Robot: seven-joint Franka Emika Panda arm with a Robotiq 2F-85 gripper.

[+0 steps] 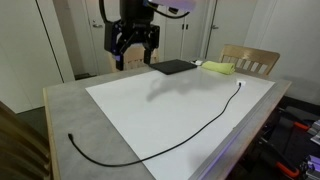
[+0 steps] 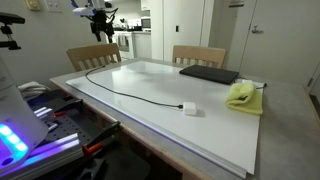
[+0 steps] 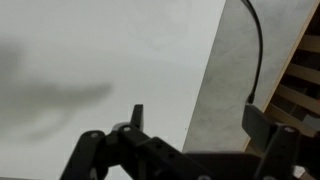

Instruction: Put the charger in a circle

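The charger (image 1: 190, 130) is a long thin black cable lying in a loose curve across the white board (image 1: 150, 105), from the near left corner to the far right edge. In an exterior view (image 2: 140, 90) it ends in a small white plug (image 2: 188, 109). One end also shows in the wrist view (image 3: 259, 50), lying on the grey table edge. My gripper (image 1: 135, 52) hangs open and empty, high above the far left part of the table and well away from the cable. It also shows in an exterior view (image 2: 100, 22) and in the wrist view (image 3: 200, 120).
A flat black pad (image 1: 175, 67) and a yellow-green cloth (image 1: 218, 68) lie at the far end of the board. Wooden chairs (image 2: 198, 55) stand beside the table. The grey table rim (image 1: 65, 110) surrounds the board.
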